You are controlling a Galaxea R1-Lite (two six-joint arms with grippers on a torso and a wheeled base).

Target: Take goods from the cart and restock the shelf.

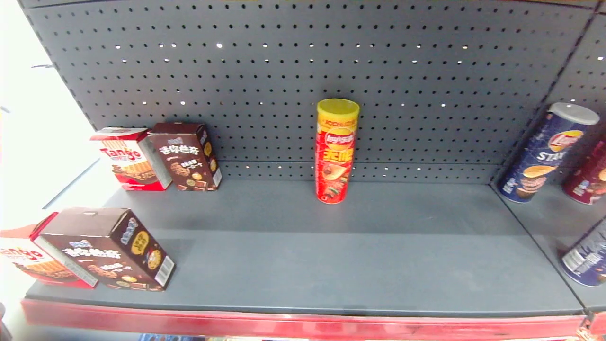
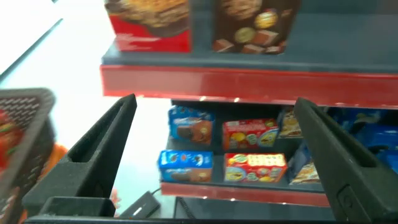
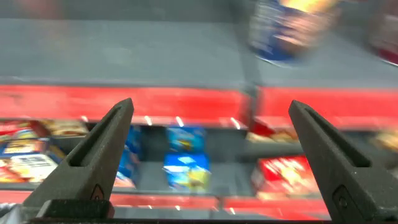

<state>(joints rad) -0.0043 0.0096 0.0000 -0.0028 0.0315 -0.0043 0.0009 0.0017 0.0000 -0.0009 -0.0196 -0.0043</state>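
Print shows on four packs: red lettering on the red cardboard box (image 1: 130,158), pale characters on the dark brown cardboard box (image 1: 187,163), yellow characters on the red yellow-lidded tube (image 1: 335,151), and a round logo on the navy grey-lidded tube (image 1: 544,156).

- I read the shelf board (image 1: 331,246) as dark grey painted metal, matt and smooth.
- The back panel (image 1: 265,71) looks like the same matt grey sheet metal, punched with rows of small holes.
- The red front strip (image 1: 303,326) is glossy and catches the light.
- The red chip can (image 1: 334,161) has a shiny printed wrap, and its yellow lid (image 1: 338,108) looks like plastic.
- The blue can (image 1: 539,161) is glossy too, and its grey lid (image 1: 574,112) is matt plastic.
- I take the brown box (image 1: 187,158) and red box (image 1: 130,158) at the back for printed cardboard with a light sheen.
- The left gripper (image 2: 214,102) and right gripper (image 3: 211,106) have matt black fingers (image 2: 102,146), plastic by the look.
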